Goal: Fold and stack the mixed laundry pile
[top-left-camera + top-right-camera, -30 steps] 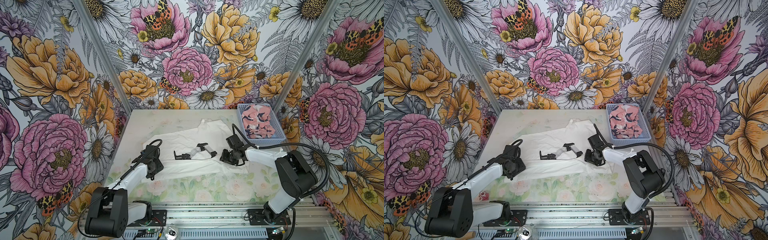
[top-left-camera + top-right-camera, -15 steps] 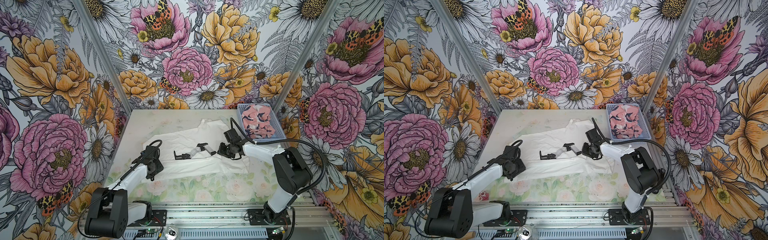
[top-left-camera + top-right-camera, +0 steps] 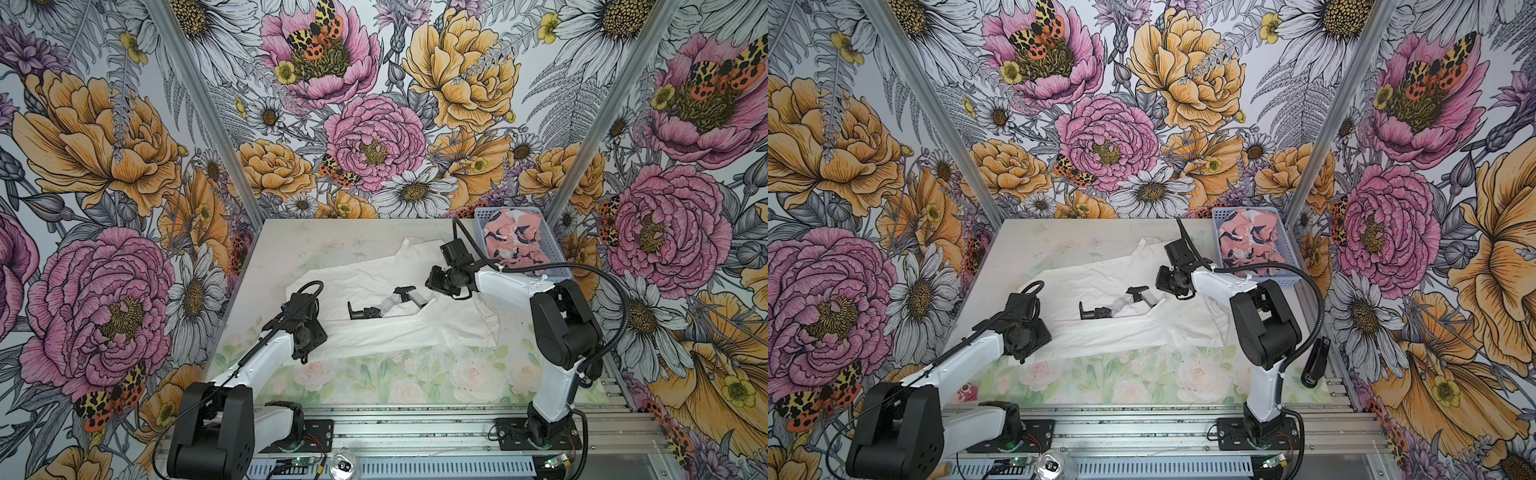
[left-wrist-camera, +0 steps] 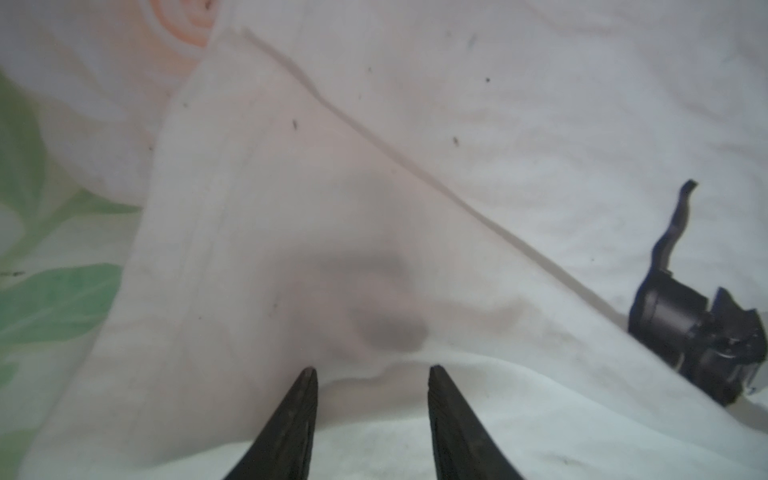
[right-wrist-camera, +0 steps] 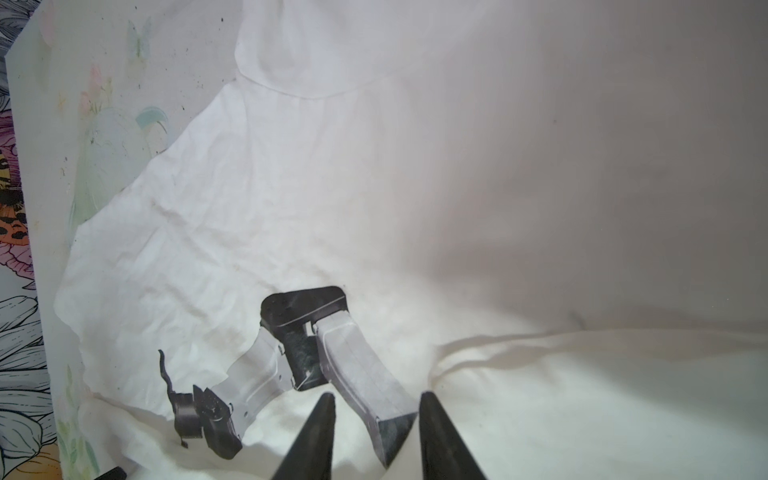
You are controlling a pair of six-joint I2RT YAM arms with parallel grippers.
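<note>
Left gripper [image 4: 372, 372]: released, fingers [image 4: 305, 399] standing apart, tips down at the white garment [image 3: 415, 328] close to its edge, with a straight fold line crossing the cloth just ahead of them. In both top views you have it left of centre in the lower half of the frame, at the garment's left end.

Right gripper [image 5: 376, 397]: also released, jaws parted, tips right over the end of the black-grey graphic [image 5: 316, 353]. You can't tell whether they touch the cloth. In a top view it sits right of centre at mid height, and its arm comes in from the right over the garment's bunched right end.

The white garment lies spread across the middle of the table [image 3: 332, 237], long side running left to right. Its near edge is folded over, the graphic faces up near the centre, and a narrow part pokes toward the back wall.

The pink garment [image 3: 515, 237], with navy-and-white blotches, is crumpled inside the light blue basket [image 3: 557, 270]. You see it at the table's back right corner, up and right of the white one and near the right gripper's wrist
</note>
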